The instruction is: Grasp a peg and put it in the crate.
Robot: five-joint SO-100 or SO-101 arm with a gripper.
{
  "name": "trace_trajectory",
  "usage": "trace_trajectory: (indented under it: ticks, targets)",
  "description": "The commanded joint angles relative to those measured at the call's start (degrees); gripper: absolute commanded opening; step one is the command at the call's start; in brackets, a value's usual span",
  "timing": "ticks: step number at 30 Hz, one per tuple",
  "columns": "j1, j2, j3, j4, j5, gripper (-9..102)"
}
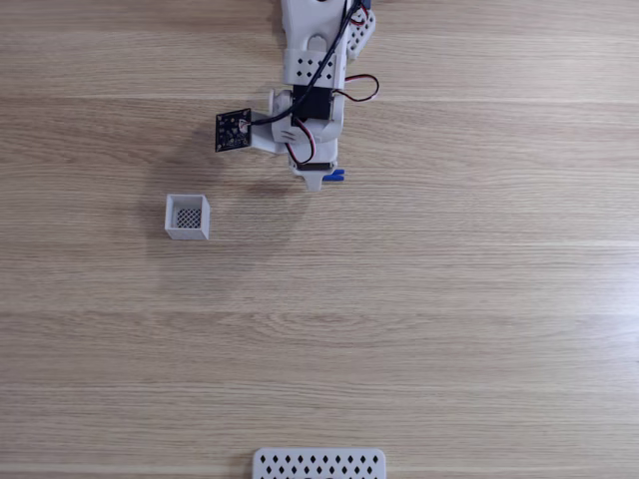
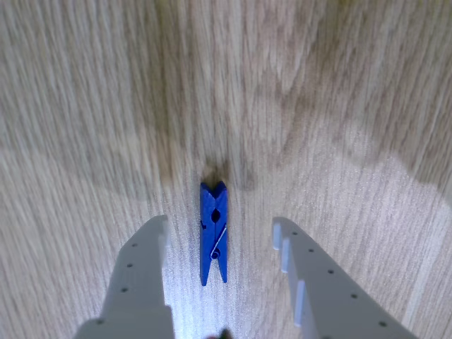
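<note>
So far nothing is grasped: in the other view the gripper (image 2: 219, 236) hangs with its fingers (image 2: 145, 247) spread wide on either side of the peg (image 2: 213, 233), which lies flat on the wooden table (image 2: 85, 106) between them, untouched as far as I can judge. Farther off, in the fixed view, the crate (image 1: 187, 217) stands with no peg in it, well apart from the arm (image 1: 315, 95) (only a blue tip shows beneath it). Closing, lifting, carrying and dropping all remain.
</note>
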Motion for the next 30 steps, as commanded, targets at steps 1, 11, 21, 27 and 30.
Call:
trace_trajectory:
  ticks: [1, 11, 21, 27, 30]
  targets:
    - [-0.3, 1.1, -0.3, -1.7, 0.7, 25]
    - [-2.1, 0.1, 5.4, -8.7, 0.1, 24]
    - [-6.1, 1.1, 6.6, -8.3, 0.0, -4]
    - [-6.9, 9.7, 6.5, -9.1, -14.8, 0]
    - [-4.1, 13.4, 6.7, -10.1, -34.0, -1]
